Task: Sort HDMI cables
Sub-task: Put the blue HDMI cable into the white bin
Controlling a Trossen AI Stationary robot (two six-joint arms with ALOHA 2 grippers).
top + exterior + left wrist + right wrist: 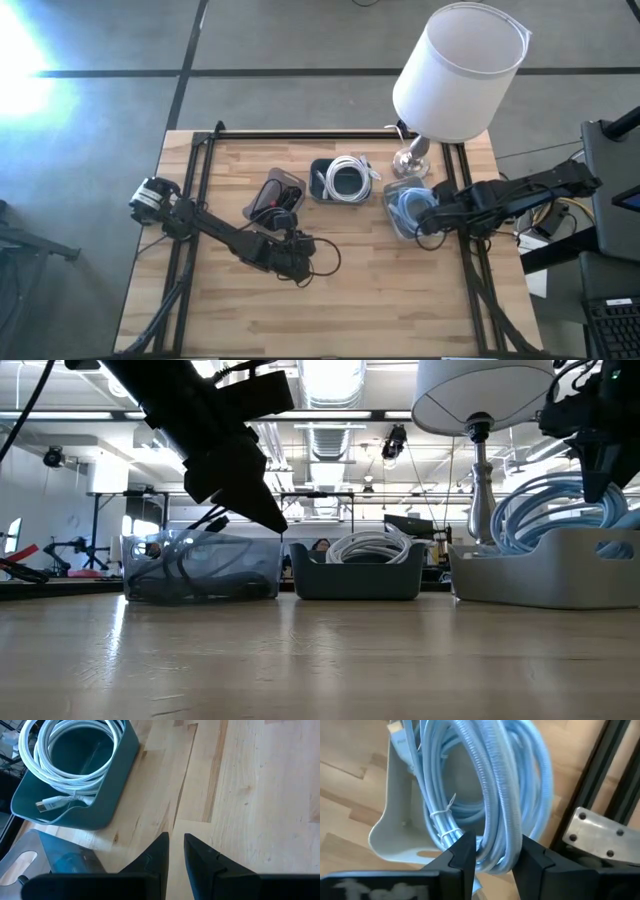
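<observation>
A light wooden table [400,300] stands on a grey floor [300,40] crossed by dark seams. A lamp [455,75] with a white shade rises at the table's far right. Strong light glares at far left. Beyond the table, the room has ceiling ducts [335,440], light strips and stands.

White coils [348,177], light-blue coils [408,208] and black cables [274,198] lie in separate bins.
</observation>
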